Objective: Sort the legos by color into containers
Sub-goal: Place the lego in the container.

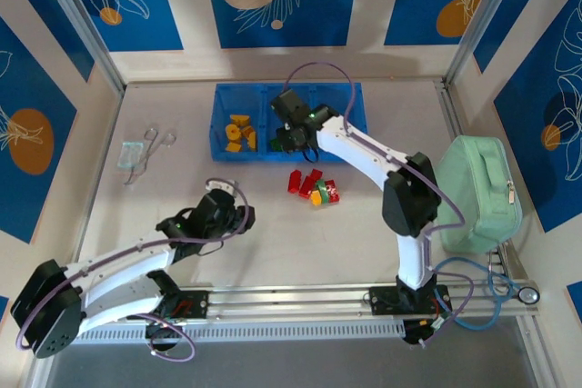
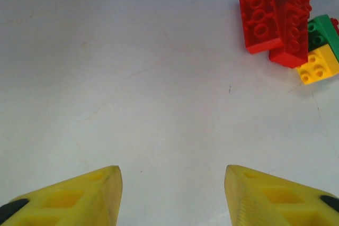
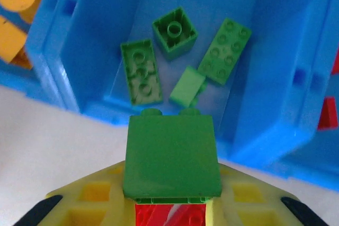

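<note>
Nearest us, the left arm's jaws stand apart over the bare white bench (image 2: 132, 78). Beyond them lie loose plastic studded bricks touching in one heap: we count several red ones (image 2: 259, 17), one green (image 2: 320, 33) and one yellow (image 2: 318, 66). Farther on, the right arm's jaws grip one green square brick (image 3: 172, 154) just above the near wall of the translucent blue plastic tray (image 3: 265, 78). Its middle compartment holds four green bricks (image 3: 172, 33), and from above the right arm covers that compartment. A mint-green zippered pouch (image 1: 477, 190) sits off to the right.

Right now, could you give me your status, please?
Right gripper shut on green lego, at green compartment's edge. Left gripper open, empty. Mixed lego pile waits mid-table.
</note>
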